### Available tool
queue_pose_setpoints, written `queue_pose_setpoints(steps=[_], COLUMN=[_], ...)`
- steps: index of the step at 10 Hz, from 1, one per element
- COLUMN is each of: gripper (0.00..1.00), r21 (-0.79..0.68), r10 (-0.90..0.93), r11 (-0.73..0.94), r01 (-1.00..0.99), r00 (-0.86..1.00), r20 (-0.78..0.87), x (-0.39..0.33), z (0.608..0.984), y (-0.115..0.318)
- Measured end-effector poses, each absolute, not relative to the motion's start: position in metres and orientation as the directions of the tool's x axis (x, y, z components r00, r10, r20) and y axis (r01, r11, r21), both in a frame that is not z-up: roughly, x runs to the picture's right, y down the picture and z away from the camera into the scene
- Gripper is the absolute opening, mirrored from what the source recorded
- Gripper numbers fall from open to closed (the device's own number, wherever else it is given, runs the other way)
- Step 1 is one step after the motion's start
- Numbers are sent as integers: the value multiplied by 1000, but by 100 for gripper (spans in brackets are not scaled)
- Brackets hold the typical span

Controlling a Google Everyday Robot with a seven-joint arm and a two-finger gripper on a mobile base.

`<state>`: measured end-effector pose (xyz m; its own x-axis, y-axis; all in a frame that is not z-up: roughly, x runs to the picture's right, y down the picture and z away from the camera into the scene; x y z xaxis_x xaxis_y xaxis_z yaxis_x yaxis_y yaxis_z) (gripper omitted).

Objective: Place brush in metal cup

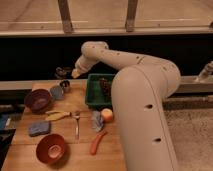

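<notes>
One arm reaches to the upper left of the frame, its closed pincer raised above the metal cup at the desk's back edge; the brush cannot be made out.

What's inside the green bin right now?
Green bin: something dark shows inside toward its right; the arm covers the rest. Gripper is shut, raised over the table's back left, above the metal cup.

White arm outstretched to the far left; tool raised, its 2 fingers shut.
</notes>
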<state>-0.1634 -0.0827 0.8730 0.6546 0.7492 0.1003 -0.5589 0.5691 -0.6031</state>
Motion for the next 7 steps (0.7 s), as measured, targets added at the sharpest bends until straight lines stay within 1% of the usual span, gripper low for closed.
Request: queue_pose_setpoints(steps=[3,7], gripper=[0,0], r21=[-625,-646], r10=[766,778], r11=[531,499], r01=[-573,-578], r00=[640,626], r20=[63,41], x=[-163,-163], z=[890,899], y=[-63,-48])
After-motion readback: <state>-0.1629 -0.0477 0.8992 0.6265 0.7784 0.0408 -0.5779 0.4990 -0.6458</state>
